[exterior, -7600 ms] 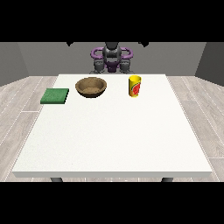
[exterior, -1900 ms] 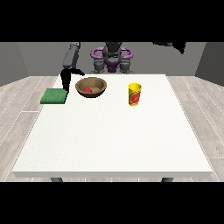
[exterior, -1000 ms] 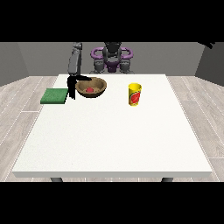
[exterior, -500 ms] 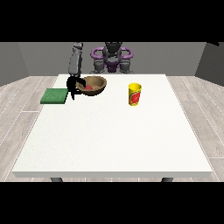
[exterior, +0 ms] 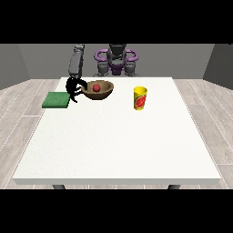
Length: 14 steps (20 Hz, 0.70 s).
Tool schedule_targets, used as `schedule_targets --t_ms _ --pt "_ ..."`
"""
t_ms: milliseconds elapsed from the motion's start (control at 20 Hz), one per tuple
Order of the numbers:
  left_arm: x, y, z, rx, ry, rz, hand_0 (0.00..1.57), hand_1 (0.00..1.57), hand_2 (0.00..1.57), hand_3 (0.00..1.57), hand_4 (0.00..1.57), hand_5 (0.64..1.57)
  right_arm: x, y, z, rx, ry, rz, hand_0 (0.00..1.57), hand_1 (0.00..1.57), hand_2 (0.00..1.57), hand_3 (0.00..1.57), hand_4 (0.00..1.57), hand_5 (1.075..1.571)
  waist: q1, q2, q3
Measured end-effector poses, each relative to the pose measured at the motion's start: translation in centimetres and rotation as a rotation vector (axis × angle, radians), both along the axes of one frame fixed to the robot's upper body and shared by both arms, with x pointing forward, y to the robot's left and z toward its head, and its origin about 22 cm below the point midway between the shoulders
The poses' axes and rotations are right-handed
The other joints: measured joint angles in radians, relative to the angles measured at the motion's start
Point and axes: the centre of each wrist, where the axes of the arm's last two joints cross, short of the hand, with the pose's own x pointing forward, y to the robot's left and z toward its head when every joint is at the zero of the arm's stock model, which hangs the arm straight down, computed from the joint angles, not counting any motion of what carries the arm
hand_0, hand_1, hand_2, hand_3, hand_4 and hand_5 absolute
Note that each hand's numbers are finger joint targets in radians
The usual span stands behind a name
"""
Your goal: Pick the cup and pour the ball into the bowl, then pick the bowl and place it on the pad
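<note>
The wooden bowl (exterior: 98, 89) serves as the landmark here: it sits on the white table (exterior: 118, 136) toward the robot's side and left of the table's middle as the front view shows it, and it looks tipped a little, its left edge lower than its right. Inside the bowl lies the red ball (exterior: 96, 87), resting near the bowl's centre. At the bowl's left rim is the black hand at the view's left (exterior: 73, 88), coming down from a grey forearm (exterior: 76, 64) that rises above and behind the bowl; the fingers (exterior: 81, 90) curl around that left rim, with dark parts showing both over the edge and under it, so they are gripping the bowl. Just left of the bowl and the hand, the green pad (exterior: 57, 99) lies flat on the table near its left edge, apart from the bowl. Well to the right of the bowl stands the yellow cup (exterior: 140, 98), upright, with a red mark on its side, nothing touching it. Behind the bowl, past the far table edge, is the robot's torso (exterior: 117, 61) with its purple shoulder rings. The robot's other hand shows nowhere in this view.
</note>
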Motion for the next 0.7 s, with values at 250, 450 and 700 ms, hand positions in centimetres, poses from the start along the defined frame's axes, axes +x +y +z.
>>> schedule_targets --t_ms 250,450,700 --pt "-1.1 2.5 -2.6 -0.019 0.069 0.064 0.0 0.0 0.0 0.0 0.72 1.568 2.3 -0.4 3.6 -0.015 0.13 0.041 1.57 1.57 1.57 1.57 1.03 1.541 -0.064 -0.061 0.0098" --pt "-1.8 3.8 -3.0 -0.022 0.088 0.099 0.0 0.0 0.0 0.0 0.7 1.565 3.6 -2.6 6.7 -0.077 0.156 0.047 1.57 1.57 1.57 1.57 0.97 1.564 -0.091 -0.077 0.0125" --pt "-2.5 4.5 -3.5 -0.019 0.054 0.103 0.0 0.0 0.0 0.0 0.69 1.564 4.1 -6.9 9.8 -0.167 0.137 0.034 1.57 1.57 1.57 1.57 0.98 1.57 -0.092 -0.039 0.0141"
